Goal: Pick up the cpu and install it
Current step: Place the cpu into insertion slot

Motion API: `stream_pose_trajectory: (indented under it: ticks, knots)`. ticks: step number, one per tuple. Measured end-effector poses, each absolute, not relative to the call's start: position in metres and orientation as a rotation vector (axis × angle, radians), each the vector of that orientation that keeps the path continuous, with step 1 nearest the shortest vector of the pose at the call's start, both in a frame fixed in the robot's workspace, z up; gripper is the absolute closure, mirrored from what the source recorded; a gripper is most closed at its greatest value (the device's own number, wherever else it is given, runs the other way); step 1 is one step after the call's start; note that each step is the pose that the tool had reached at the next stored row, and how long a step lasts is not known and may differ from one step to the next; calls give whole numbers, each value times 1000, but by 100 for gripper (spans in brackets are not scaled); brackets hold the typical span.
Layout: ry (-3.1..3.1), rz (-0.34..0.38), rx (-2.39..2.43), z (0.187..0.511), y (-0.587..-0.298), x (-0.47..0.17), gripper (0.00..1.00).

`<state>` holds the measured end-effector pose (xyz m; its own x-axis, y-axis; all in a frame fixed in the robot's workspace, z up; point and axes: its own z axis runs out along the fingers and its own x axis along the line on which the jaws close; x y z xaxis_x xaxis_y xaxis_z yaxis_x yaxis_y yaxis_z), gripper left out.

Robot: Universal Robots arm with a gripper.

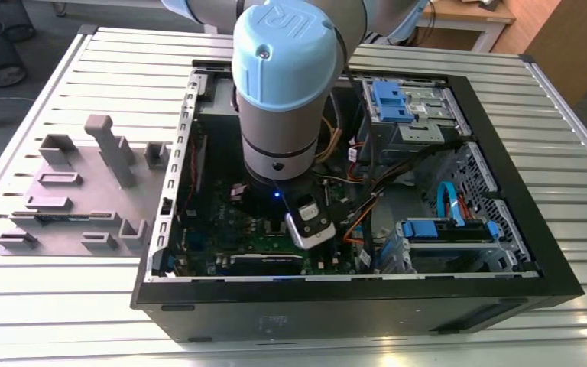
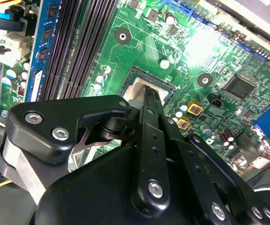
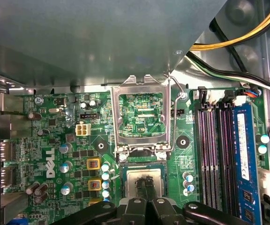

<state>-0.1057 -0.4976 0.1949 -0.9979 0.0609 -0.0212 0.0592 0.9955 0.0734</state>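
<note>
The cpu lies flat in its socket on the green motherboard, silvery top up, and also shows in the second wrist view as the cpu. My gripper is right over its middle, the two black fingers pressed together with nothing between them. I cannot tell whether the tips touch the chip. The metal socket frame stands flipped open just beyond the socket, with its wire lever raised. In the exterior view the arm reaches straight down into the open computer case.
A grey power-supply box hangs close over the board behind the socket frame. Memory slots and yellow and black cables lie to one side. Lilac-grey holder blocks stand on the slatted table at the exterior view's left; drive bays are inside the case.
</note>
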Motion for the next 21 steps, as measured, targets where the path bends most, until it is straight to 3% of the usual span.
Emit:
stream_pose_trajectory:
  ticks: [21]
  knots:
    - [3115,113,94,213,-498,-106,89]
